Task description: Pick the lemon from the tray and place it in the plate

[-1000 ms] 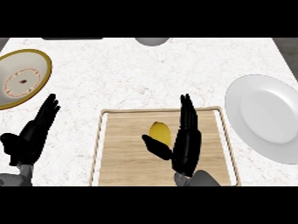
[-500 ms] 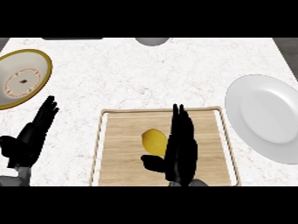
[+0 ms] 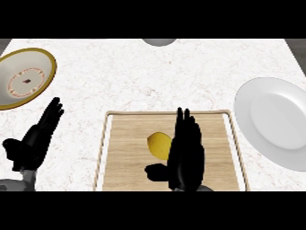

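I see the lemon [image 3: 158, 144] lying on the wooden tray [image 3: 125, 152], a little left of the tray's middle, not yet lifted. My right hand [image 3: 184, 152] stands just at the lemon's 3 o'clock side, fingers straight and pointing toward 12 o'clock, thumb low at about 6 o'clock of the fruit; nothing is curled round it, so the hand is wide and holds nothing. I judge this to be the approach step, with the grasp still to come: the next move calls for bringing the palm against the lemon and closing the fingers and thumb round it, then lifting and carrying it toward 3 o'clock. The white plate [image 3: 277, 121] waits there, right beside the tray, on the marble counter [image 3: 148, 76]. My left hand [image 3: 37, 139] rests open at 9 o'clock of the tray, fingers up. A gold-rimmed plate [image 3: 19, 77] sits at 10 o'clock. Compared with a second ago, my right hand has shifted left, nearer the lemon and now covering its right edge; the lemon has shifted a little left and nearer me; the tray and left hand have kept their places.
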Controlling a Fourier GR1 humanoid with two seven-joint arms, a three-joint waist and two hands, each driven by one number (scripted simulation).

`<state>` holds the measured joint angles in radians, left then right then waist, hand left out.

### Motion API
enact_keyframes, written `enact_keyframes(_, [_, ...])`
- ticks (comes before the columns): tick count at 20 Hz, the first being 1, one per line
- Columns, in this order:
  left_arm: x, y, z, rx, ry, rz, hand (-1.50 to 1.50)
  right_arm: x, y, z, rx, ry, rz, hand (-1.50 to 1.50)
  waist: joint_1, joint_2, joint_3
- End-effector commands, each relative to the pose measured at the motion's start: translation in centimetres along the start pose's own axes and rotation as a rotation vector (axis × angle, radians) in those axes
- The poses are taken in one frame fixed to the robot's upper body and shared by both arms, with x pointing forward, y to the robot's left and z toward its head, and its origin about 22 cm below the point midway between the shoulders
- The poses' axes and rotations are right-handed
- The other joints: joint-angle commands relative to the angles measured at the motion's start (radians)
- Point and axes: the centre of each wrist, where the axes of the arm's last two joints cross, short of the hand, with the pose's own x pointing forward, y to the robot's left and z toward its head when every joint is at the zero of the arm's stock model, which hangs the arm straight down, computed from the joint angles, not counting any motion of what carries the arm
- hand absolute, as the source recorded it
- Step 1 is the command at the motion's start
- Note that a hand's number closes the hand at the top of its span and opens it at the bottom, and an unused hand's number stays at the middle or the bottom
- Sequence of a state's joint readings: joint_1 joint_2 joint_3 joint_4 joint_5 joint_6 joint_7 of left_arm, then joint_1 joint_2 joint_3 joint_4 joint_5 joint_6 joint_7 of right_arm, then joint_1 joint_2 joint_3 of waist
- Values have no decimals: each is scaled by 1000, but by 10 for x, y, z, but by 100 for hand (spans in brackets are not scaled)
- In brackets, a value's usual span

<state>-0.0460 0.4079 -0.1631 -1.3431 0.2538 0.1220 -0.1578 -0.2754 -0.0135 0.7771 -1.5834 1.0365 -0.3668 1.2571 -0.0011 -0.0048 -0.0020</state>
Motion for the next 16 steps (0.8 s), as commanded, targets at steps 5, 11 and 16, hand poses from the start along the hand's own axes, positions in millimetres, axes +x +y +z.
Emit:
enact_keyframes(5, [0, -3, 0, -18, 0, 0, 0, 8, -2, -6, 72, 240, 136, -150, 10, 4, 1])
enact_keyframes(11, [-2, -11, -13, -7, -42, -6, 0, 5, 11, -24, 82, 266, 135, -150, 13, 8, 1])
enact_keyframes(16, [4, -23, -5, -17, -28, -2, 0, -20, 32, -23, 88, 309, 195, -150, 16, 4, 2])
